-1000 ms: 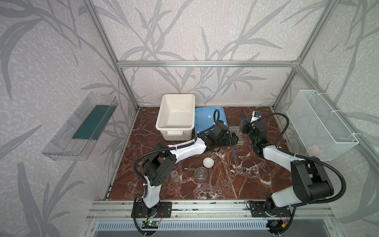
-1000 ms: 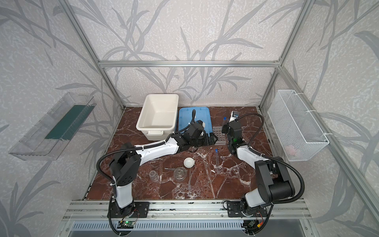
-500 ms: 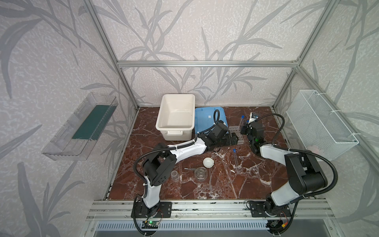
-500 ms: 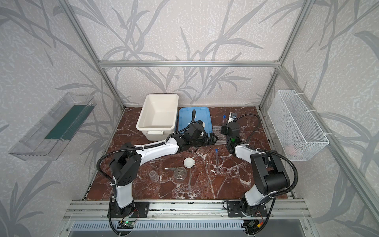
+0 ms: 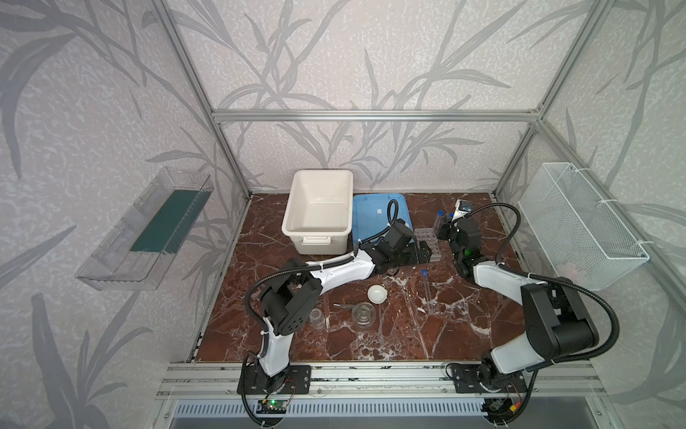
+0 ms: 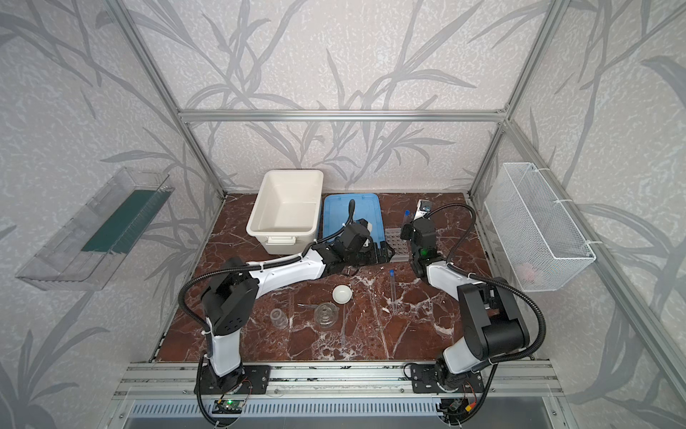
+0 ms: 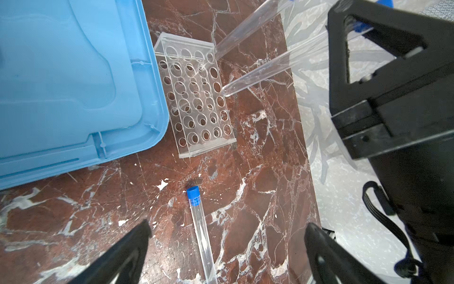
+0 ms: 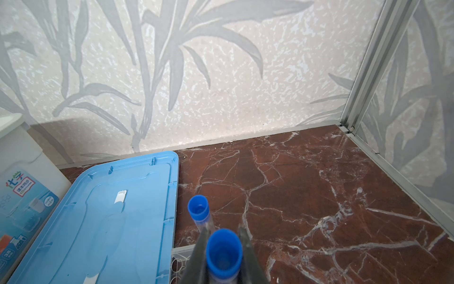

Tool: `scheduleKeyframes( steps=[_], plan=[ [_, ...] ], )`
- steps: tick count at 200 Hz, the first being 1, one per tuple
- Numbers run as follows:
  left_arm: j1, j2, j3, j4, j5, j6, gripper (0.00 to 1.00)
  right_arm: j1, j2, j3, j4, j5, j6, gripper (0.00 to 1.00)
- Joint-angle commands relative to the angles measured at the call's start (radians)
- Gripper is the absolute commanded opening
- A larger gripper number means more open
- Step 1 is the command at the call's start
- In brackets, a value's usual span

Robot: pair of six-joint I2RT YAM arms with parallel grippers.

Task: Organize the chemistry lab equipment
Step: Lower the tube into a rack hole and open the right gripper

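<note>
Clear held tube (image 7: 258,73) slanting down beside the grid rack (image 7: 196,98).
In both top views the grid rack (image 5: 427,237) sits beside the blue lid (image 5: 371,223), with a loose tube (image 5: 427,289) lying nearby on the tabletop (image 5: 371,334). Left wrist view: the left fingers (image 7: 127,250) are spread wide above the loose tube (image 7: 200,228). Right wrist view: the right fingers (image 8: 248,255) clamp the held tube (image 8: 223,250) near its blue cap.

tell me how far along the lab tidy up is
Done: one test tube stands in the rack. In hand: the right gripper holds a second tube at the rack's edge. Left: the third tube, white dish, two glass vessels, tweezers lie loose on the table.
</note>
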Motion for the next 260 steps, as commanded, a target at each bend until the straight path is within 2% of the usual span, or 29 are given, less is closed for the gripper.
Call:
scheduleKeyframes(
  steps=[1, 152, 204, 229, 244, 253, 260],
  plan=[
    [-0.003, 0.01, 0.0, 0.009, 0.006, -0.004, 0.99, -0.004, 0.026, 0.022, 0.058, 0.029, 0.003, 0.13],
    [0.001, 0.026, 0.001, 0.013, 0.013, -0.01, 0.99, 0.003, 0.114, 0.066, 0.037, -0.012, -0.033, 0.14],
    [0.001, 0.026, -0.001, 0.012, 0.008, -0.014, 0.99, 0.062, 0.145, 0.093, 0.003, 0.05, -0.14, 0.16],
    [0.001, 0.029, -0.001, 0.013, 0.01, -0.016, 0.99, 0.064, 0.167, 0.085, 0.01, 0.086, -0.113, 0.17],
    [0.001, 0.026, 0.001, 0.004, 0.008, -0.015, 0.99, 0.063, 0.167, 0.094, -0.008, 0.078, -0.11, 0.21],
    [0.001, 0.024, 0.004, -0.005, 0.005, -0.012, 0.99, 0.063, 0.165, 0.103, -0.025, 0.07, -0.109, 0.28],
    [0.001, 0.021, 0.006, -0.013, -0.001, -0.01, 0.99, 0.063, 0.162, 0.106, -0.037, 0.071, -0.103, 0.39]
  ],
)
